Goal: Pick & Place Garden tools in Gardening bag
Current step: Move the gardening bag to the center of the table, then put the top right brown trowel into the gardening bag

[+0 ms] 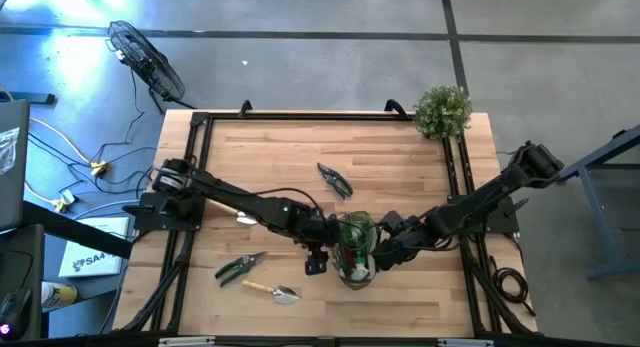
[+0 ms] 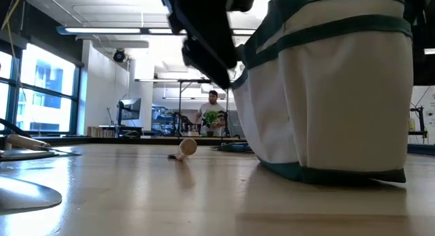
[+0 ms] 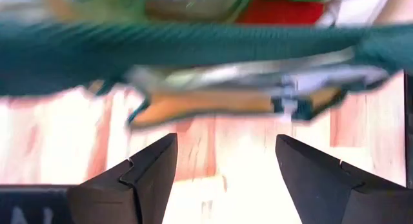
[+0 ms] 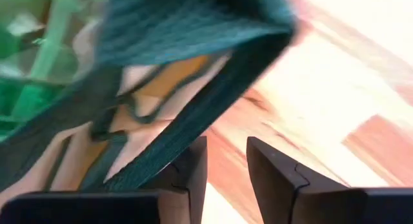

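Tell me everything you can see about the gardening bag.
The bag is a small soft tote of pale beige fabric with dark green trim bands and strap edges. It stands upright on the wooden table, near the front edge, its mouth open upward. Green and red items show inside; which tools they are I cannot tell. The left gripper and the right gripper sit close on either side, the left open and the right nearly closed; neither visibly grips the fabric.

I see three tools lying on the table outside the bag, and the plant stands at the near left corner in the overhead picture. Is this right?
Not quite. The plant stands at the far right corner of the table, as the high view shows. And there are four tools, not three: the dark shears, the green shears and two trowels lie outside the bag.
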Action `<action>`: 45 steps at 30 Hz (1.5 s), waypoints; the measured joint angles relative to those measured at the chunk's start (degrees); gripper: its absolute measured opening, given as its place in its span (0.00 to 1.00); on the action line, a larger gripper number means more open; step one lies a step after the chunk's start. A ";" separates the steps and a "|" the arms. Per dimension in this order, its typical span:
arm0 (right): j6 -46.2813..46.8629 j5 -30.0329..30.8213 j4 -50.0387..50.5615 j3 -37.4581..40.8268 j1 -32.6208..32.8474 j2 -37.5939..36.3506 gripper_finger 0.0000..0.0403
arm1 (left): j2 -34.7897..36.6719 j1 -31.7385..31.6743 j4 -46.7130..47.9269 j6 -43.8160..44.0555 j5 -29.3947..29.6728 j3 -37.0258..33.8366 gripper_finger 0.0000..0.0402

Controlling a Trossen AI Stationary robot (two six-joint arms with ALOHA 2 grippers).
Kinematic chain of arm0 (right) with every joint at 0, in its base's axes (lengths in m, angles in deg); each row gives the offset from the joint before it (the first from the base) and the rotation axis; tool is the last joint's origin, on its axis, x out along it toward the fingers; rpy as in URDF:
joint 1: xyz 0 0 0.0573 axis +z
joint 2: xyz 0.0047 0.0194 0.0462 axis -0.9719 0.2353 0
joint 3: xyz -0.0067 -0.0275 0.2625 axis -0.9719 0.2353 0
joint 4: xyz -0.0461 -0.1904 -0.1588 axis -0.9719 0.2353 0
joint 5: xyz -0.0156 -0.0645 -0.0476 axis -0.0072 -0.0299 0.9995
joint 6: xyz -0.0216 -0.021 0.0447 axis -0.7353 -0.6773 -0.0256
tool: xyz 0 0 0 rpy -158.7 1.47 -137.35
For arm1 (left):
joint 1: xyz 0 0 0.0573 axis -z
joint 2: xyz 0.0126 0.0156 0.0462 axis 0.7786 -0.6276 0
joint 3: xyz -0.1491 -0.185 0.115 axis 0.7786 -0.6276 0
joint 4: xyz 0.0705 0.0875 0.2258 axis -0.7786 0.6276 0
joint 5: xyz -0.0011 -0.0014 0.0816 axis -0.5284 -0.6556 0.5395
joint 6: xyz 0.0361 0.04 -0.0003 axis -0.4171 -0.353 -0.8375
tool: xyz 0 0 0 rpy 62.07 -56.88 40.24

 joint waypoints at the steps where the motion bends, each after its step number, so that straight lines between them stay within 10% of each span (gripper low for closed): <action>1: 0.75 0.15 1.15 0.00 0.09 -0.64 0.23 | 0.98 0.00 1.15 -0.02 0.69 -0.01 0.64; 12: 5.41 2.04 5.66 -0.02 5.39 -10.27 0.18 | 8.27 0.04 13.49 0.29 2.23 0.08 0.64; 22: -1.09 9.33 4.56 -0.02 16.25 -14.99 0.18 | 8.24 2.18 24.68 -2.47 -9.85 0.08 0.64; 32: -20.96 20.86 0.06 -0.02 24.39 -14.69 0.18 | 8.11 6.58 19.13 -25.34 10.77 0.01 0.64; 45: -40.13 30.37 -15.51 5.77 27.44 -14.62 0.18 | 7.89 6.38 15.82 -38.95 14.81 0.02 0.64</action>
